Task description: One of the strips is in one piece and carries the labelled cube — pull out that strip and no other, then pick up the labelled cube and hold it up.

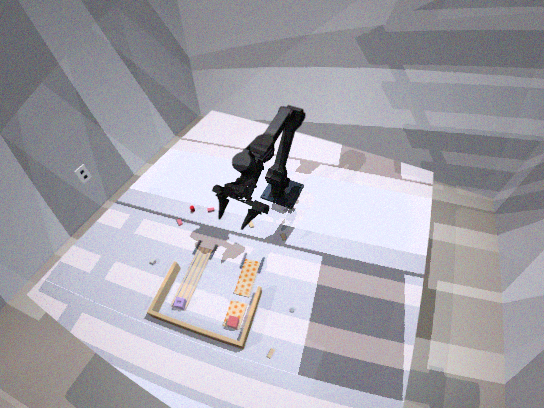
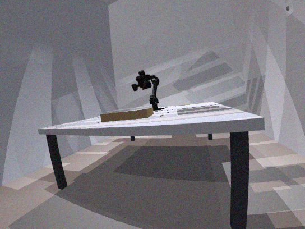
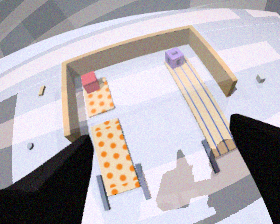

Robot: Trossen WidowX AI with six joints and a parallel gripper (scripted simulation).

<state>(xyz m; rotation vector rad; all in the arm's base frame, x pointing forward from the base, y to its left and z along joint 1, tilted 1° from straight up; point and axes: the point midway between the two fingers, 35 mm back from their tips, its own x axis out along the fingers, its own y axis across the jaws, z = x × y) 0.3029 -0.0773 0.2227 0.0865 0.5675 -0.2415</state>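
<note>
Jaws: the gripper [image 1: 239, 214] is seen spread wide, nothing between its two dark fingers; it is held in the air above the worktop [image 1: 360, 212], off every object.
Arm: folded over its base plate [image 1: 295, 192], wrist pointed down toward the strips.
Fence: a tan three-sided fence [image 1: 195, 326] is laid on the worktop, its open side turned to the arm.
Striped strip: one unbroken piece [image 1: 192, 276], run from the open side into the fence; its near end is flanked by two dark bars.
Purple cube: set on the far end of the striped strip [image 1: 179, 302], inside the fence, near the left wall; a dark mark is seen on its top face, too small to be read.
Dotted strip: orange-dotted, seen in two pieces with a gap between, a longer one [image 1: 247, 277] and a shorter one [image 1: 235, 311].
Red cube: set on the shorter dotted piece [image 1: 232, 321], by the fence's right corner.
Scattered bits: small red, pink and tan pieces [image 1: 192, 208] are strewn on the worktop outside the fence.
</note>
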